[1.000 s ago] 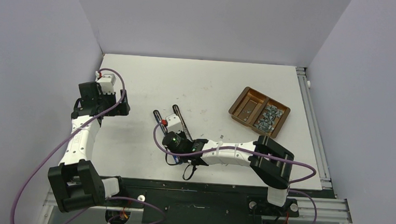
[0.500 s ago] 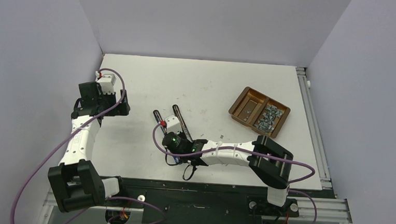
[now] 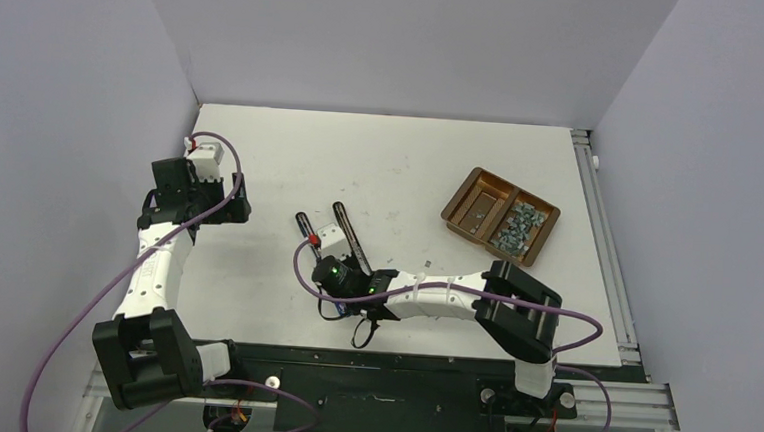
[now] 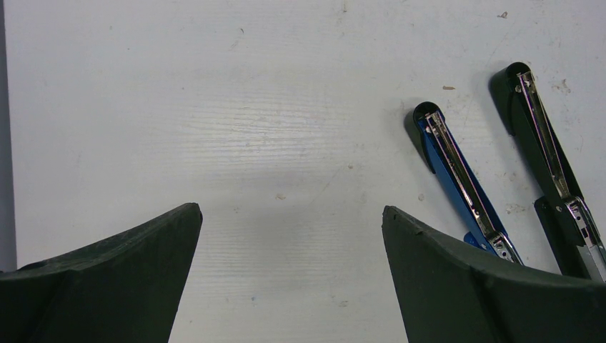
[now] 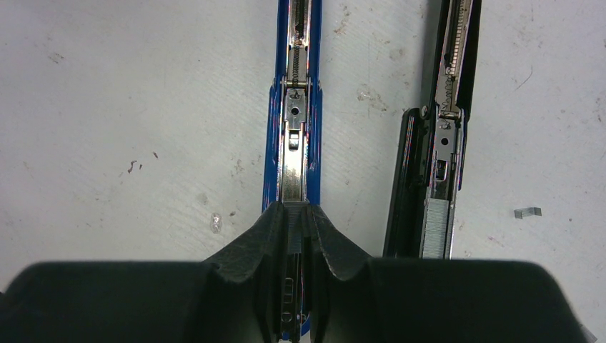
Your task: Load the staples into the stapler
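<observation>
A blue stapler (image 5: pixel 294 107) and a black stapler (image 5: pixel 443 136) lie opened flat side by side on the white table; both also show in the left wrist view, the blue stapler (image 4: pixel 457 175) left of the black stapler (image 4: pixel 547 146). My right gripper (image 5: pixel 294 209) is shut on a short grey strip of staples (image 5: pixel 294 227), right over the blue stapler's channel. The black stapler holds a staple strip (image 5: pixel 436 229) in its channel. More staples (image 3: pixel 518 227) fill one compartment of the brown tray (image 3: pixel 459 203). My left gripper (image 4: pixel 291 207) is open and empty over bare table, left of the staplers.
A couple of small loose staple (image 5: pixel 527 211) pieces lie on the table right of the black stapler. The tray stands at the back right, apart from both arms. In the top view my right arm (image 3: pixel 433 291) reaches left across the near table edge.
My right arm has shifted very slightly toward the left over the blue stapler. The left arm has not moved.
</observation>
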{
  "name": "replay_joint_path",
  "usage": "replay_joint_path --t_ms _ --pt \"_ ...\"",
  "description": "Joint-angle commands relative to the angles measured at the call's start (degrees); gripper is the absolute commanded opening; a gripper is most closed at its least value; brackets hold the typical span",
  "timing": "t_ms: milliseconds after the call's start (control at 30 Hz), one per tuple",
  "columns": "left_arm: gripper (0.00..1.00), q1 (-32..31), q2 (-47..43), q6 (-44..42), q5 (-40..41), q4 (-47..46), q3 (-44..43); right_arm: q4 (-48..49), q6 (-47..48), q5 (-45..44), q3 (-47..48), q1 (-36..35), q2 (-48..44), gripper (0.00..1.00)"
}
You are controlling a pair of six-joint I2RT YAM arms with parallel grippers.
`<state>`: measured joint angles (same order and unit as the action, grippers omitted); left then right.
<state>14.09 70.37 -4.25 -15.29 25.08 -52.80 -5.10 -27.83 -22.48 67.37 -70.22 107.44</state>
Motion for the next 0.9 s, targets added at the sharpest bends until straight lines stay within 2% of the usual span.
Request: replay_joint_path --t_ms 0,867 --pt "0.96 0.4 -0.8 -0.1 -0.9 -1.6 -2.1 1.5 -0.4 -0.1 0.3 -0.3 0.4 0.08" --pt "0.96 0.4 -1.7 -0.5 -0.7 -1.6 -1.5 1.7 0.3 -3.8 -0.4 -2.1 -1.7 0.09"
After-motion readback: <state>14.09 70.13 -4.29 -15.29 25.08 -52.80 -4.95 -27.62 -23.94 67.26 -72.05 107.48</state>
